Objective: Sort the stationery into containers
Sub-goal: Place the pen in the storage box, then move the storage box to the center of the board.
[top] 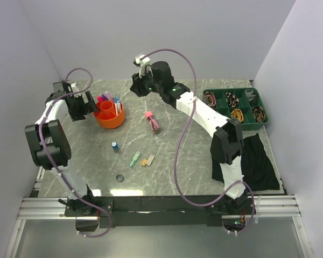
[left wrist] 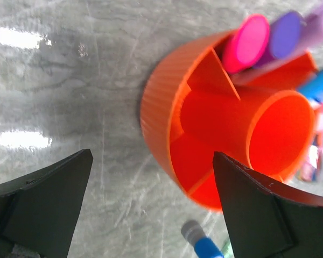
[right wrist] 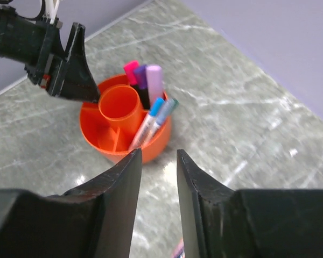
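Note:
The orange pot (top: pixel 110 115) stands at the back left of the table. It holds markers with pink and purple caps (right wrist: pixel 142 75) and thin white pens (right wrist: pixel 149 119). My left gripper (top: pixel 86 105) is open and empty just left of the pot, its jaws wide apart with one finger beside the pot's wall (left wrist: pixel 161 107). My right gripper (top: pixel 138 86) hangs mostly closed and empty above the table behind and to the right of the pot (right wrist: pixel 91 131). A pink tube (top: pixel 152 120), a small blue cylinder (top: pixel 114 145), a green clip (top: pixel 135 159) and a yellow eraser (top: pixel 147 160) lie on the table.
A green divided tray (top: pixel 246 103) with coiled bands sits at the back right. A black cloth (top: pixel 255 161) lies at the right edge. A small dark ring (top: pixel 119 177) lies near the front. Grey walls close in the table on three sides.

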